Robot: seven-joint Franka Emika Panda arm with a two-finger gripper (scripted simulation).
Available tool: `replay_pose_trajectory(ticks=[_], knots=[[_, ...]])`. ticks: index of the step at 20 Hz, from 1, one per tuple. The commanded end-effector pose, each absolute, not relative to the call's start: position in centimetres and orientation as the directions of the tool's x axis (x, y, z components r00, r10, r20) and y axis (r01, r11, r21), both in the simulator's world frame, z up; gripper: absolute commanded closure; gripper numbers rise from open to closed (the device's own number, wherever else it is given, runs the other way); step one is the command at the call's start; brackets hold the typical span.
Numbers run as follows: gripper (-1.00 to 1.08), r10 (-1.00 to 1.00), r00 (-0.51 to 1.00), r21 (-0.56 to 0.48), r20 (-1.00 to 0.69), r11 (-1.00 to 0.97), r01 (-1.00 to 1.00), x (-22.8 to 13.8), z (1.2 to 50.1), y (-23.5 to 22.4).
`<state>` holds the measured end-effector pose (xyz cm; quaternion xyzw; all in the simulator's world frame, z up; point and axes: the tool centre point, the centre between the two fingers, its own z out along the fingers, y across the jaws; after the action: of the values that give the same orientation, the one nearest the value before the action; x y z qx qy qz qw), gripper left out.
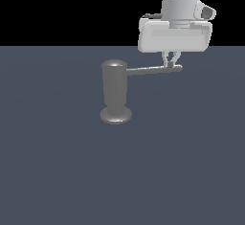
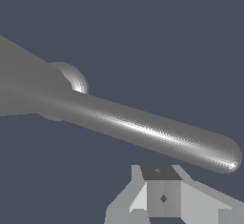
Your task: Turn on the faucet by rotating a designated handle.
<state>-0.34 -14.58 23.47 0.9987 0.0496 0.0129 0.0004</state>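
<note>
The faucet [image 1: 114,92] is a dull grey upright cylinder on a flared round base, standing mid-floor. Its handle [image 1: 153,69], a thin grey rod, juts level from the upper part toward the exterior view's right. My white gripper [image 1: 171,62] hangs right above the rod near its rounded tip. The two fingers are pressed together, shut on nothing, and reach down to the rod's level. In the wrist view the handle [image 2: 152,132] runs across the picture from the faucet [image 2: 24,89], and the joined fingertips [image 2: 162,189] sit just beside the rod close to its tip.
A flat dark blue-grey floor [image 1: 57,171] spreads all around the faucet. Nothing else stands on it.
</note>
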Motion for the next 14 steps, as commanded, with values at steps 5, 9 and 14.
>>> replay_pose_trajectory(ticks=[5,9,14], knots=[[1.08,0.078,0.997,0.001,0.005,-0.997,0.078,0.8,22.3,-16.9],[1.08,0.075,0.997,0.001,0.003,-0.997,0.075,1.7,22.2,-17.6],[1.08,0.073,0.997,0.0,0.001,-0.997,0.073,2.6,22.1,-18.4]])
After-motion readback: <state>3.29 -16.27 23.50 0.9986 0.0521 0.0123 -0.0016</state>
